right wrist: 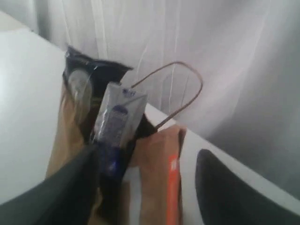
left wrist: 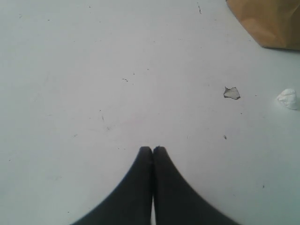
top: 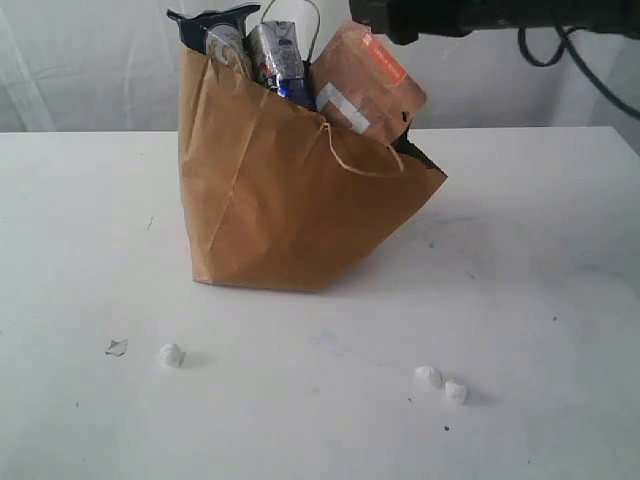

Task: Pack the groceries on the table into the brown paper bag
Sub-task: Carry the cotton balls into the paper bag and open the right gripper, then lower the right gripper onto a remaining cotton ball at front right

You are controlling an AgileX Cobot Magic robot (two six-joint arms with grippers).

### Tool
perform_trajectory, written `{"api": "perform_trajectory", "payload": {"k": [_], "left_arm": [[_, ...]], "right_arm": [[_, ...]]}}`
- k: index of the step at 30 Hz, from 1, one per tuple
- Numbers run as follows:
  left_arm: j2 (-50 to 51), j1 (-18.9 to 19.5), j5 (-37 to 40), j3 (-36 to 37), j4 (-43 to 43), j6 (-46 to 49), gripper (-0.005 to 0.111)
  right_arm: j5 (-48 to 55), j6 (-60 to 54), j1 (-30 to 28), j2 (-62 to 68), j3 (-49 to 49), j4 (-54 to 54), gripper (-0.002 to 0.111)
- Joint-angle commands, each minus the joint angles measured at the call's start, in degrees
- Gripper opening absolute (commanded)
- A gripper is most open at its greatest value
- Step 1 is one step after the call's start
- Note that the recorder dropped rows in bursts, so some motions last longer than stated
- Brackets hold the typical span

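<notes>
you are sitting at the tail end of the packing step: the brown paper bag [top: 270, 220] is standing mid-table [top: 520, 280], slumping toward your right side, and it is bulging with groceries. the long pasta packet [top: 215, 30] and the small white carton [top: 278, 55] are poking out of the mouth, and the brown white-square pouch [top: 365, 85] is leaning out over the rim on the right, only part way in. the two jars are not showing, so i cannot tell whether they are inside. the right gripper [right wrist: 149, 154] is hovering just above the pouch with its fingers [right wrist: 70, 187] standing apart and nothing clamped between them, so this is looking like a release. the left gripper [left wrist: 153, 150] is idling over bare table with its tips pressed together, gripping nothing, near a small scrap [left wrist: 231, 93] and a white crumb [left wrist: 287, 98]. two more white crumbs [top: 442, 384] are lying in front of the bag; they are not looking like groceries. next you are probably lifting the right arm straight up, minding the cord handle [right wrist: 187, 89] beside the fingers, or nudging the pouch deeper so it is not sliding out. go gently, the bag is looking tippy.
</notes>
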Motion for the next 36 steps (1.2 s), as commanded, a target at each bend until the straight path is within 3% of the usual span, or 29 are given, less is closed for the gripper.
{"api": "perform_trajectory", "payload": {"k": [1, 5, 9, 14, 21, 27, 32, 36], "left_arm": [[-0.2, -0.15, 0.64, 0.53, -0.16, -0.03, 0.0], [-0.2, -0.15, 0.64, 0.53, -0.16, -0.03, 0.0], [-0.2, -0.15, 0.64, 0.53, -0.16, -0.03, 0.0], [-0.2, -0.15, 0.64, 0.53, -0.16, -0.03, 0.0], [-0.2, -0.15, 0.64, 0.53, -0.16, -0.03, 0.0], [-0.2, -0.15, 0.64, 0.53, -0.16, -0.03, 0.0], [-0.2, -0.15, 0.64, 0.53, -0.16, -0.03, 0.0], [-0.2, -0.15, 0.64, 0.53, -0.16, -0.03, 0.0]], "right_arm": [[8.17, 25.29, -0.09, -3.8, 0.2, -35.12, 0.046], [13.81, 50.26, -0.32, -4.68, 0.44, -63.81, 0.033], [21.37, 63.18, -2.3, -4.92, 0.44, -74.93, 0.019], [31.35, 63.84, -3.69, -5.31, 1.86, -73.83, 0.0], [29.54, 58.75, -2.16, -7.13, 10.95, -58.52, 0.0], [17.63, 54.91, 2.04, -6.58, 22.65, -57.62, 0.0], [15.01, 49.15, 5.26, -4.07, 24.89, -51.98, 0.0], [10.38, 37.7, 5.83, -1.83, 24.89, -45.03, 0.002]]}}
